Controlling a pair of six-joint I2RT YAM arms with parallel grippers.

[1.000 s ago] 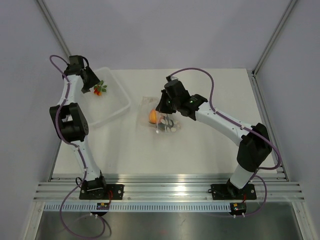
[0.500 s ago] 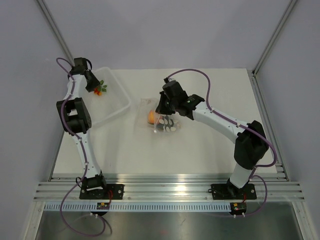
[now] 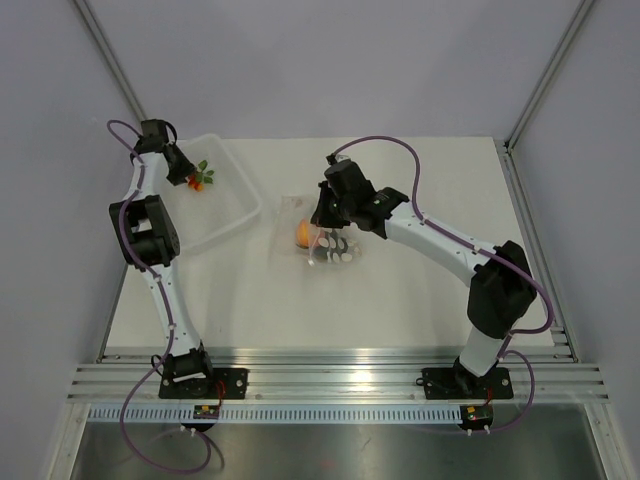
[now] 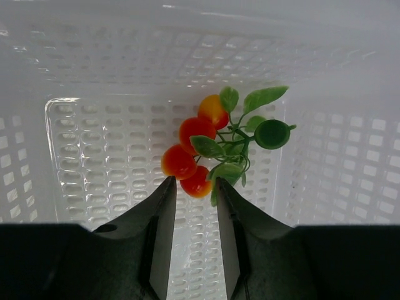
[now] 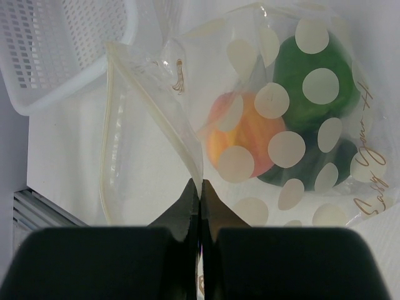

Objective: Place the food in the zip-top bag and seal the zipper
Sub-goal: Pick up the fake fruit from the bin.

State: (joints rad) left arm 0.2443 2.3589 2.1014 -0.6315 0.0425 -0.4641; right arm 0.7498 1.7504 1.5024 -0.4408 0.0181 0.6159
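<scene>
The zip-top bag lies mid-table, dotted and clear. Inside it are the orange-pink peach and the green lump. My right gripper is shut on the zipper strip at the bag's mouth and holds that lip up; the mouth is open. The red-and-green piece, small red-orange balls with green leaves, lies in the white tray. My left gripper is open and empty, its tips just short of the piece.
The white perforated tray stands at the back left; its corner shows in the right wrist view, close to the bag's mouth. Enclosure walls stand on the left, the right and behind the table. A metal rail runs along the near edge.
My left arm has lowered its gripper into the tray, toward the red-and-green piece. The right gripper and the bag have stayed nearly still.
</scene>
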